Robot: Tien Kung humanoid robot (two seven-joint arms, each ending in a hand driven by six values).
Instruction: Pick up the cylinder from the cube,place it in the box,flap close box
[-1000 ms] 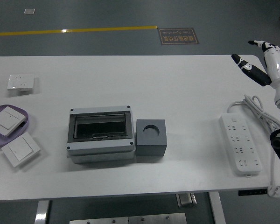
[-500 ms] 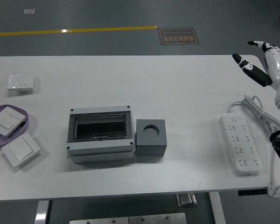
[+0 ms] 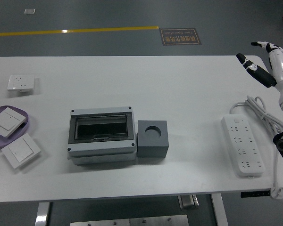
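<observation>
The right hand (image 3: 266,61) is being held at the right edge of the white table (image 3: 146,80), above its far right corner, with its white and black fingers (image 3: 254,70) extended and spread loosely; nothing is being grasped. Well to the left of that hand and nearer the robot, the grey box (image 3: 101,134) is lying near the middle of the table, its dark transparent flap lying closed over the top. Just beside the box, on the side facing the hand, the dark grey cube (image 3: 153,138) is sitting with a round hole in its top face; no cylinder is being seen in that hole, and it cannot be told whether the cylinder is inside the box. Directly below the hand, toward the near edge, a white power strip (image 3: 243,146) is lying with its cable (image 3: 264,110) looped beside it. Far from the hand, at the opposite side of the table, a white socket plate (image 3: 21,83), a purple tray (image 3: 30,123) bearing a wall switch (image 3: 7,121), and a second wall switch (image 3: 20,150) are lying.
</observation>
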